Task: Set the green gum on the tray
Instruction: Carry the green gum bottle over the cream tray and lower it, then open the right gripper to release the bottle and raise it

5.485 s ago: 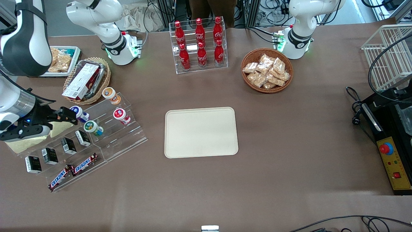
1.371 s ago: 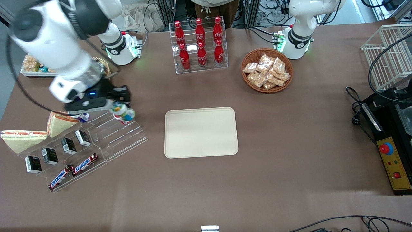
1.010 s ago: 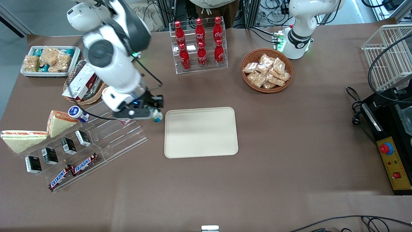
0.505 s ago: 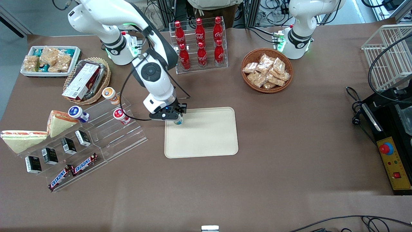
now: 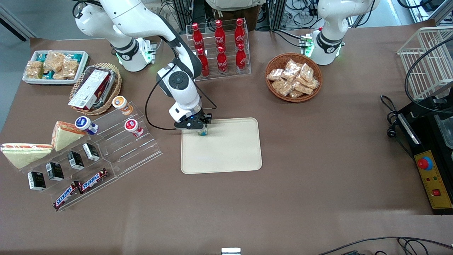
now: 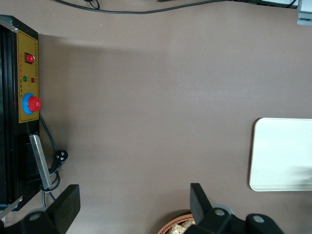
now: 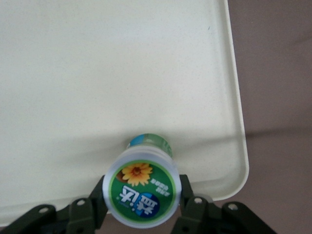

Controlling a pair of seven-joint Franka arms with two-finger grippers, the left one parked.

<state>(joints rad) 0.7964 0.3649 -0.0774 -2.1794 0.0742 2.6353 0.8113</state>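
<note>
The claw [image 5: 202,128] hangs over the tray [image 5: 226,156] near the corner that lies toward the working arm's end of the tabletop [image 5: 318,159] and farthest from the front camera, and it is pinching the green gum [image 5: 202,132], one finger pressed against each side of the bottle just under its lid. In the right wrist view the green gum [image 7: 141,194] shows its green lid with a yellow flower on the label and a little of its teal body below, with the tray's [image 7: 97,73] cream floor under it and the dark fingers [image 7: 191,202] flanking it. Whether the bottle's base touches the tray floor cannot be told. The acrylic stepped stand [image 5: 116,141] lies toward the working arm's end, holding a red-lidded bottle [image 5: 133,127], a purple-lidded bottle [image 5: 85,124] and an orange-lidded bottle [image 5: 121,104].
</note>
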